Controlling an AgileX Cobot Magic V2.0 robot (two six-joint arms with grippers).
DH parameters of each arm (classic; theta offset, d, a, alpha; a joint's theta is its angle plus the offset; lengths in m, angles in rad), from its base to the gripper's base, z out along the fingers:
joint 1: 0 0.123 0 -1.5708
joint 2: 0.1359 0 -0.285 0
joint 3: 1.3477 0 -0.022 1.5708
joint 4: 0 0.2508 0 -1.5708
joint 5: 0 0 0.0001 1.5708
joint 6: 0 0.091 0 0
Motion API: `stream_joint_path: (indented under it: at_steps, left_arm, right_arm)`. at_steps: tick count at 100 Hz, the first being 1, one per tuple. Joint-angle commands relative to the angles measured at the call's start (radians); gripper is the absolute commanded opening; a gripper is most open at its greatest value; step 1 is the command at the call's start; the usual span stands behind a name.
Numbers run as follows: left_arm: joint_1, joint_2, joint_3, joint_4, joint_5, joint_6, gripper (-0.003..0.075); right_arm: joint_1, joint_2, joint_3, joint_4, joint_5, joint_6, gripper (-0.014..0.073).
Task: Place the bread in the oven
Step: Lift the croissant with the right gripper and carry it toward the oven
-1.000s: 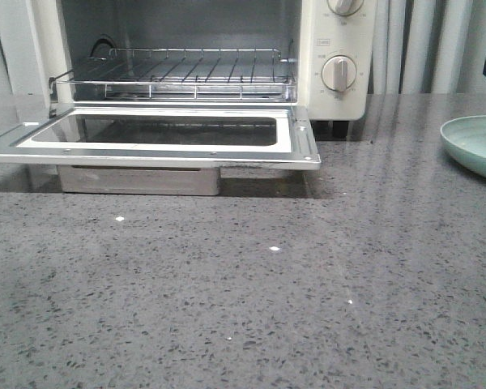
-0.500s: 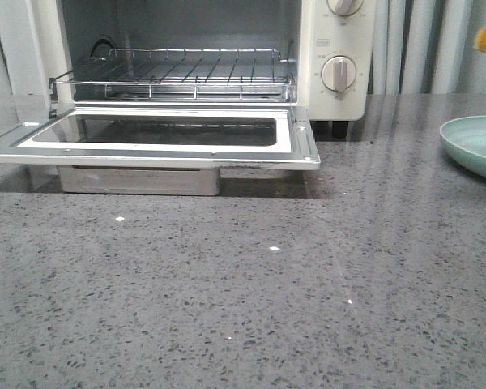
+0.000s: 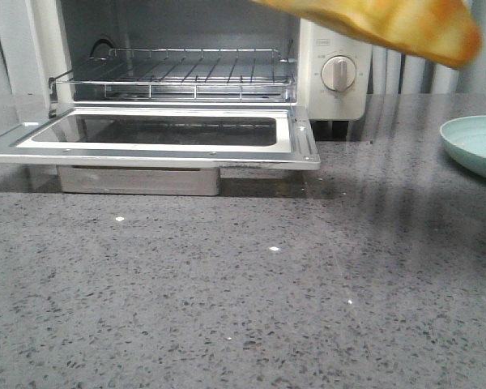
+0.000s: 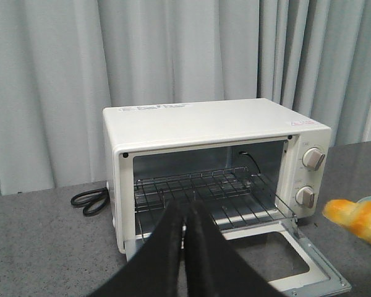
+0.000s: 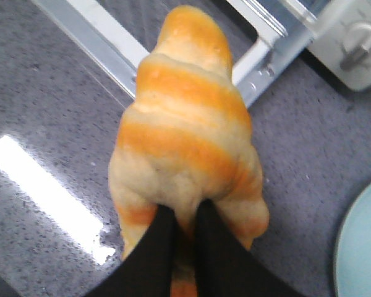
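The bread, a golden-brown croissant with cream stripes, hangs in the air pinched by my right gripper, whose black fingers are shut on its near end. In the front view the bread crosses the top right, high in front of the oven's knob panel. It also shows at the edge of the left wrist view as an orange tip. The cream-white oven stands with its glass door dropped flat and the wire rack bare. My left gripper is shut on nothing, held back facing the oven.
A pale green plate sits on the grey speckled counter to the right of the oven. A black power cord coils beside the oven's left side. Grey curtains hang behind. The open door juts out over the counter.
The bread has swept in from the far right edge to above the oven's knob panel, moving left. One second ago only an orange tip of it showed there.
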Motion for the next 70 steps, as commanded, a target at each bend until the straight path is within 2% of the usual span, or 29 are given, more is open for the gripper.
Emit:
stream_joint_path:
  at_steps: [1,47,70]
  left_arm:
    - [0.004,0.010,-0.030,-0.021,-0.050,-0.010,-0.0022]
    - [0.004,0.008,-0.030,-0.044,-0.032,-0.010,-0.0022]
    - [0.004,0.008,-0.030,-0.044,-0.032,-0.010,-0.0022]
  right_arm:
    - [0.030,0.005,-0.072,-0.038,-0.065,-0.034,-0.0071]
    - [0.054,0.321,-0.424,-0.214,-0.049,-0.086,-0.0071]
    - [0.054,0.468,-0.530,-0.341,-0.053,-0.086,-0.0071]
